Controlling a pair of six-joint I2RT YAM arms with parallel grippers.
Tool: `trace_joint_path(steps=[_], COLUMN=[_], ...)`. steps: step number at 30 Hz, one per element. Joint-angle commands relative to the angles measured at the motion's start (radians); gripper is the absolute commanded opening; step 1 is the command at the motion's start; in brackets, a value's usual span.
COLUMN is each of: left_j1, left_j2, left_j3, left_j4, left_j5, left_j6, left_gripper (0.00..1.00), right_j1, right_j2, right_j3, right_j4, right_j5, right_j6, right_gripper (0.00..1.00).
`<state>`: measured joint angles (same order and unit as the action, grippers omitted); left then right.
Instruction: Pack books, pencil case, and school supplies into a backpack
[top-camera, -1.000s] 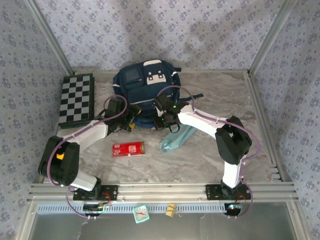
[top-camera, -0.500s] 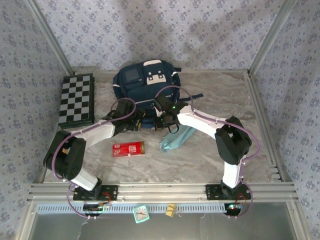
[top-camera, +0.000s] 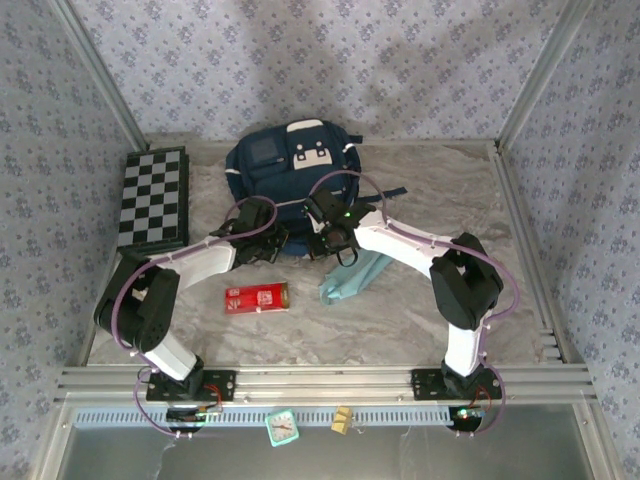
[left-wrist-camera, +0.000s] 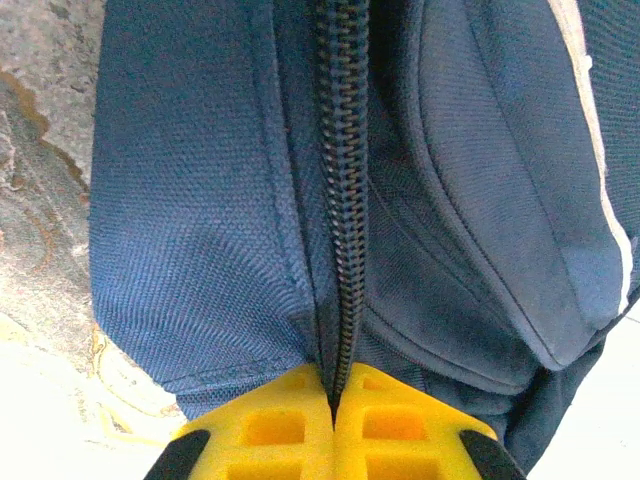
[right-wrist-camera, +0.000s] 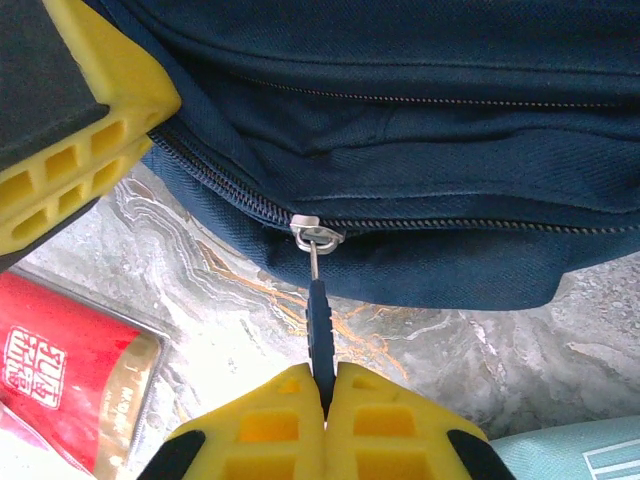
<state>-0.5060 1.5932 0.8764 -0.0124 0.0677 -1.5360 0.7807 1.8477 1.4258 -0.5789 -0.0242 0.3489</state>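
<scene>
The navy backpack (top-camera: 290, 165) lies at the back middle of the table, its zip partly open along the near edge. My left gripper (top-camera: 270, 246) (left-wrist-camera: 333, 398) is shut on the fabric fold and zip teeth (left-wrist-camera: 342, 200) at that edge. My right gripper (top-camera: 326, 240) (right-wrist-camera: 320, 385) is shut on the dark zip pull tab (right-wrist-camera: 319, 325), which hangs from the metal slider (right-wrist-camera: 316, 233). The red box (top-camera: 257, 297) (right-wrist-camera: 70, 365) lies in front of the bag. The teal pencil case (top-camera: 355, 278) (right-wrist-camera: 575, 455) lies under the right arm. The books are out of view.
A black-and-white chequered board (top-camera: 152, 198) lies at the back left. Patterned walls and metal posts close in the table. Beyond the front rail (top-camera: 320, 382) sit a small teal clock (top-camera: 282, 428) and a tan block (top-camera: 342, 419). Marble table (top-camera: 440, 190) shows right of the bag.
My left arm moved slightly right at the backpack's near edge and its jaws closed on the zip seam. The right arm has held still, gripping the pull tab.
</scene>
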Motion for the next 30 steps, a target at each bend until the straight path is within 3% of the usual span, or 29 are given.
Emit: trace_joint_path(steps=[1, 6, 15, 25, 30], left_j1=[0.009, 0.037, 0.196, 0.36, 0.39], left_j2=[-0.029, -0.083, -0.117, -0.012, 0.009], left_j3=[0.031, 0.033, 0.027, 0.17, 0.216], left_j4=[-0.047, -0.128, -0.143, -0.146, -0.15], left_j5=[-0.05, -0.098, 0.011, 0.149, 0.185], left_j6=[0.029, 0.095, 0.252, 0.431, 0.511], left_gripper=[0.0, 0.0, 0.0, 0.0, 0.0], right_j1=[0.011, -0.001, -0.071, 0.059, 0.062], right_j2=[-0.027, -0.061, -0.093, -0.055, 0.018], right_j3=[0.006, -0.022, -0.075, 0.015, 0.077], right_j4=[-0.069, -0.108, -0.136, -0.092, -0.027], right_j5=[0.033, 0.057, 0.11, 0.046, -0.004], right_j6=[-0.026, -0.046, -0.085, -0.002, 0.051], right_gripper=[0.0, 0.0, 0.0, 0.0, 0.0])
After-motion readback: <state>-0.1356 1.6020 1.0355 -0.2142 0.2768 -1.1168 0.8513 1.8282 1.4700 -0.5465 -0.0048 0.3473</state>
